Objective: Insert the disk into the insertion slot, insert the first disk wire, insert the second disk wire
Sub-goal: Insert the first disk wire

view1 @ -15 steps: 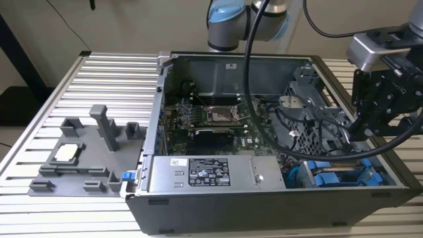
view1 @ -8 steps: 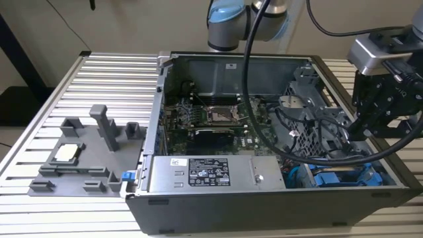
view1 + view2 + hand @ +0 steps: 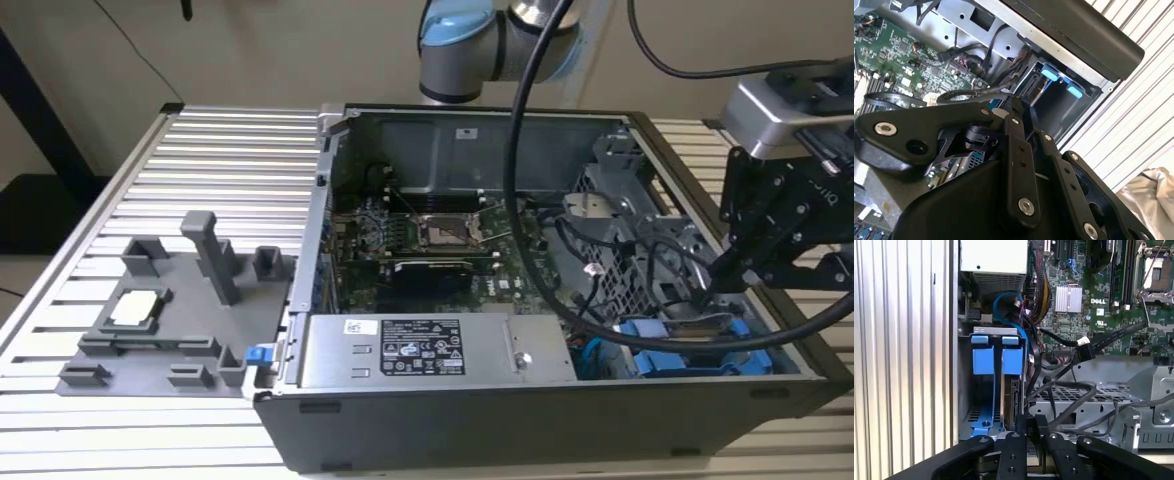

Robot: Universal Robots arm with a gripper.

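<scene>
While the ribbed aluminium desk point(image 3: 200, 140) carries an open dark tower computer case point(image 3: 534, 415), the black gripper point(image 3: 1031, 424) hangs over its grey metal insertion slot point(image 3: 996, 331) with blue rails. Edge-on inside sits the silver-grey disk point(image 3: 1014, 400) in its blue caddy; the gripper's fingers are closed on its outer edge.

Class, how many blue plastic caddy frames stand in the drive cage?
2. One blue caddy frame sits nearest the case wall; the other is beside it, toward the motherboard, holding the disk. More may be hidden behind the gripper.
</scene>
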